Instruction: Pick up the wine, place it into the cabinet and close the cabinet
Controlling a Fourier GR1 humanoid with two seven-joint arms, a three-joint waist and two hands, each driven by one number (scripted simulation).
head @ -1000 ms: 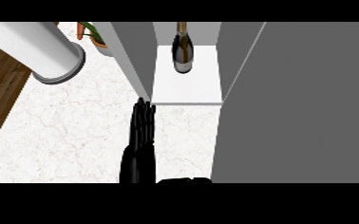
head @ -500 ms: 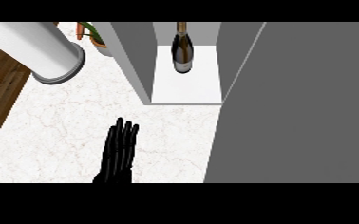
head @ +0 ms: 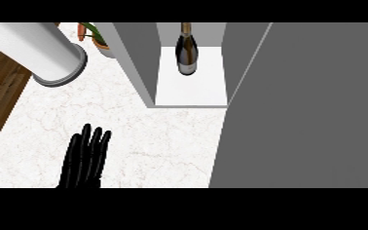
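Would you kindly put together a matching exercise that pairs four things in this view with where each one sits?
Things:
1. wine bottle
2. left hand
3. white cylinder
4. potted plant

Places:
A. lower left, over the marble counter
B. upper left corner
C. inside the cabinet, on its white shelf
D. top edge, just left of the cabinet

Pairs: 1-C; 2-A; 3-B; 4-D

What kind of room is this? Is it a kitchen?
Probably a kitchen, yes. There is a white marbled counter, an open cabinet with a wine bottle inside, and a potted plant at the back. Wooden floor shows at the left edge.
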